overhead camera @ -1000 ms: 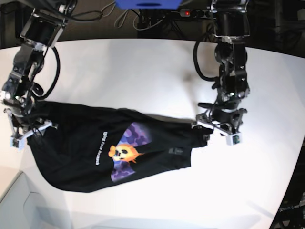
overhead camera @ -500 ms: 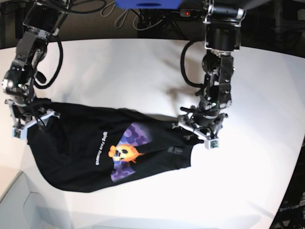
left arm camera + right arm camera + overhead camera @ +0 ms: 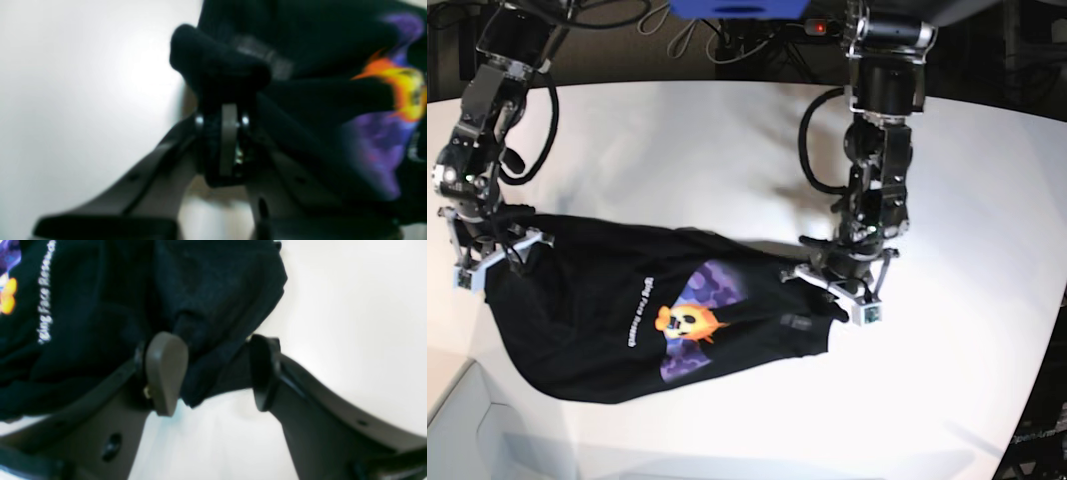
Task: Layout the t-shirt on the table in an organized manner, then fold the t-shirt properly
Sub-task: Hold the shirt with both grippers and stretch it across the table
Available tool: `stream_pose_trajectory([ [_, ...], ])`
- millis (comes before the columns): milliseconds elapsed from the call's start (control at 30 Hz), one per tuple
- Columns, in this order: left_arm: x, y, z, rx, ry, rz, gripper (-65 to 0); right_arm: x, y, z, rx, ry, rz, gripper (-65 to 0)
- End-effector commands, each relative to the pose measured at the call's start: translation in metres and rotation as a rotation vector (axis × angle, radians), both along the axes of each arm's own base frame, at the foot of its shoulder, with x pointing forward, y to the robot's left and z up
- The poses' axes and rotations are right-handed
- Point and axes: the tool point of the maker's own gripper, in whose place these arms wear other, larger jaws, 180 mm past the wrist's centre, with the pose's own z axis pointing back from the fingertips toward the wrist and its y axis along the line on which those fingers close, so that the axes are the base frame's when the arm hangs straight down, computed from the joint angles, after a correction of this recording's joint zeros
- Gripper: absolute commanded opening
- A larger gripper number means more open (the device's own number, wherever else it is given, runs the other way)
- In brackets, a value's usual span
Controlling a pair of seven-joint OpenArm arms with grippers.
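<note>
- Table [image 3: 727,150]: white, curved far edge; wide bare surface beyond and to the shirt's right.
- T-shirt [image 3: 597,330]: rumpled, lying front-left, print up.
- Left gripper [image 3: 222,100]: clenched on a shirt fold.
- Right gripper [image 3: 213,373]: jaws apart, hovering above the shirt's edge.

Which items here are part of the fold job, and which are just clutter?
Job:
- t-shirt
- table
- left gripper, shut on the t-shirt
- right gripper, jaws apart above the cloth

Clutter:
- power strip and cables behind the table

left pincer [image 3: 228,100] moved onto t-shirt [image 3: 607,310], now clamped on its edge
</note>
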Motion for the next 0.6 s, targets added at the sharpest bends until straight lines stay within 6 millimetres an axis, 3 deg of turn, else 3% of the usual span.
stream_pose_trajectory([
  [0, 0.014, 0.001, 0.037, -0.001, -0.101, 0.002, -64.6, 0.008, -0.006, 0.017, -0.024, -0.055, -0.001, -31.0],
  [133, 0.017, 0.0, 0.111, -0.001, -0.233, -0.02, -64.7, 0.015, -0.004, 0.021, -0.017, -0.068, -0.001, -31.0],
  [233, 0.018, -0.004, 0.155, 0.005, -0.295, -0.046, -64.7, 0.015, 0.001, 0.019, -0.001, -0.07, 0.001, -31.0],
  [267, 0.019, -0.005, 0.162, 0.009, -0.292, -0.052, -64.7, 0.015, 0.004, 0.017, 0.009, -0.07, 0.001, -31.0],
  [367, 0.021, -0.005, 0.15, -0.016, -0.177, -0.059, -64.7, 0.015, 0.011, 0.013, 0.027, -0.066, 0.004, -31.0],
  [567, -0.003, 0.05, 0.095, -0.088, 0.032, 0.084, -64.5, 0.007, 0.025, -0.001, 0.055, -0.037, 0.019, -30.8],
])
